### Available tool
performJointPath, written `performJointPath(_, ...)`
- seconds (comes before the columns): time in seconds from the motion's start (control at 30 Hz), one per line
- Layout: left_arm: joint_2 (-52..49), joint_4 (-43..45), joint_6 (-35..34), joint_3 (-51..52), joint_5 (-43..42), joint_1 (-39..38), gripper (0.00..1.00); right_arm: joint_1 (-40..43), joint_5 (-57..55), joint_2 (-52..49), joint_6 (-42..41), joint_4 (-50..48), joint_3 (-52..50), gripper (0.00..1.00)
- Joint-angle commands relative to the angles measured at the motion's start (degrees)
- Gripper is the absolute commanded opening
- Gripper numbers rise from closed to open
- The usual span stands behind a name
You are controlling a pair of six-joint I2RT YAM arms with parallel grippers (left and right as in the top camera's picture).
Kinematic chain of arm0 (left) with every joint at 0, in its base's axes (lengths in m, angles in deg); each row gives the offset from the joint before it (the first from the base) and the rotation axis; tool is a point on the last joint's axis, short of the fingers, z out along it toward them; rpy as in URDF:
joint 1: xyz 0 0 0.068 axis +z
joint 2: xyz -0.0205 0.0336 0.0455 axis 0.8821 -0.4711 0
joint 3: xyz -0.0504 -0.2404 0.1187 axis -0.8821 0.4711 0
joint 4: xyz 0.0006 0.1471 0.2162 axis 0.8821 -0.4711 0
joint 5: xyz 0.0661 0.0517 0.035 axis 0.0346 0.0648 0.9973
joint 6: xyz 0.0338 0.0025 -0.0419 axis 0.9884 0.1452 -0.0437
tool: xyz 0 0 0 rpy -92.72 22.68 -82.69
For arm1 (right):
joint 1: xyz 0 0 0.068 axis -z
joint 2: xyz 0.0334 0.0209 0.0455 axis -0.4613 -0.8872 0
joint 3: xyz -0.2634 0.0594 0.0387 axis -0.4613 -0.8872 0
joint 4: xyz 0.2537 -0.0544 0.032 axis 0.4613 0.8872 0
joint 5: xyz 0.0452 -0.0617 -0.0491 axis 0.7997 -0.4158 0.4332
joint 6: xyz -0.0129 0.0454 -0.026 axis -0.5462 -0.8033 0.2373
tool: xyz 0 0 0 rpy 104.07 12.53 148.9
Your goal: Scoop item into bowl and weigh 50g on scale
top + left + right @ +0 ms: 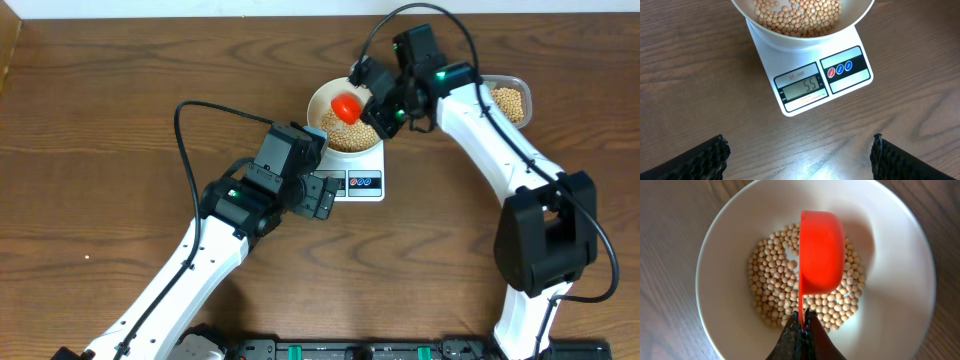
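Observation:
The white bowl [325, 100] stands on the white scale [366, 184] and holds a layer of tan beans [350, 136]. In the left wrist view the scale [850, 82] shows a display [805, 89] reading 55, with the bowl [860, 17] and its beans [800, 15] at the top. My right gripper [382, 105] is shut on the thin handle of a red scoop [347, 106], held over the bowl. In the right wrist view the scoop [821, 250] is turned on its side above the beans [775, 280] in the bowl [900, 280], gripped by my right gripper [801, 322]. My left gripper [799, 150] is open and empty over bare table just in front of the scale.
A clear plastic container [523, 88] with more beans [509, 102] stands at the back right, behind the right arm. The wooden table [100, 150] stretches out on the left.

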Motion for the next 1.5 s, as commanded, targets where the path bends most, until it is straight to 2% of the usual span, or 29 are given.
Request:
performJointPath(0.0, 0.4, -0.2, 0.2, -0.1, 0.9, 0.2, 0.92, -1.5, -4.7, -0.1, 2.8, 0.6, 0.9, 0.01)
performJointPath(0.4, 0.4, -0.2, 0.2, -0.1, 0.9, 0.2, 0.93, -2.6, -4.5, -0.1, 5.3, 5.1, 0.9, 0.01)
performJointPath(1.03, 0.4, -0.2, 0.2, -0.1, 0.9, 0.2, 0.92, -2.2, 4.7, -0.1, 5.5, 7.6, 0.9, 0.01)
performJointPath(1.3, 0.4, -0.2, 0.2, -0.1, 0.9, 0.2, 0.92, 0.6, 11.6, -0.1, 5.2, 8.2, 0.9, 0.01)
performJointPath(1.47, 0.4, -0.2, 0.2, -0.1, 0.9, 0.2, 0.92, 4.3, 20.7, -0.1, 4.7, 8.8, 0.9, 0.01)
